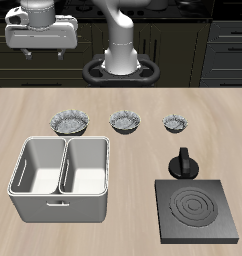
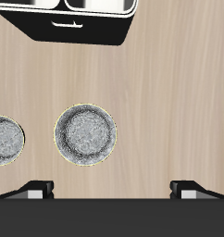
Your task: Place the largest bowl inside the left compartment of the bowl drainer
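Observation:
The largest bowl (image 1: pixel 69 121), grey with a thin yellowish rim, stands at one end of a row of three bowls, behind the bowl drainer (image 1: pixel 22 190). It also shows in the wrist view (image 2: pixel 84 134). The medium bowl (image 1: pixel 124 121) is in the middle of the row and shows at the edge of the wrist view (image 2: pixel 5 141). The smallest bowl (image 1: pixel 174 122) ends the row. The drainer's two wells are both empty. Its edge shows in the wrist view (image 2: pixel 81 28). My gripper (image 1: pixel 40 47) hangs high above the table, over the largest bowl, open and empty, with the fingertips (image 2: pixel 35 190) wide apart.
A dark square stove plate (image 1: pixel 198 212) lies near the table's front edge, beside the drainer. The stove's small black knob (image 1: pixel 182 163) stands just behind it. The robot's base (image 1: pixel 121 60) is at the table's back.

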